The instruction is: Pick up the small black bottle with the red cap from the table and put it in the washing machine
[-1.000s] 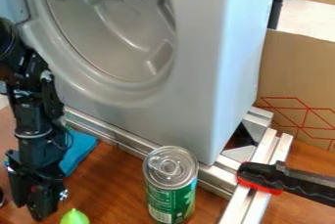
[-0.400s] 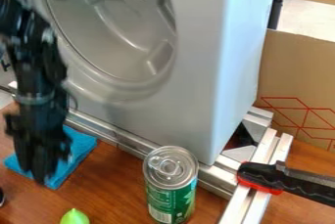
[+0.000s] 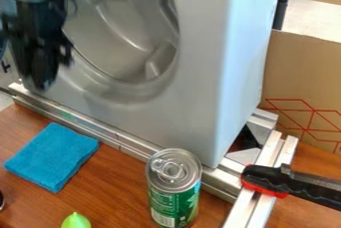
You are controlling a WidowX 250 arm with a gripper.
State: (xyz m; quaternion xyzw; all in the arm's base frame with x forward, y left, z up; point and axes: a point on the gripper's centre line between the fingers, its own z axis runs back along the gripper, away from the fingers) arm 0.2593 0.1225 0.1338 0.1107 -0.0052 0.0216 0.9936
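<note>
The black gripper [image 3: 41, 80] hangs at the upper left, in front of the grey machine's round opening and well above the table. Below it a folded blue cloth [image 3: 53, 156] lies flat on the wooden table. A green can with a silver lid [image 3: 173, 187] stands upright near the bottom centre, beside the metal rail. At the bottom edge sits a light green pointed object [image 3: 76, 221], left of the can. The gripper touches none of these things.
The grey machine [image 3: 200, 72] with its round recess rises behind the metal rail [image 3: 100, 128]. A clamp with a black and red handle [image 3: 279, 181] grips the frame at right. Behind stands a cardboard sheet [image 3: 299, 77]. Part of a dark object shows at the left edge.
The arm and gripper have risen from low over the table to in front of the machine. The blue cloth, partly hidden before, is uncovered and lies where it was.
</note>
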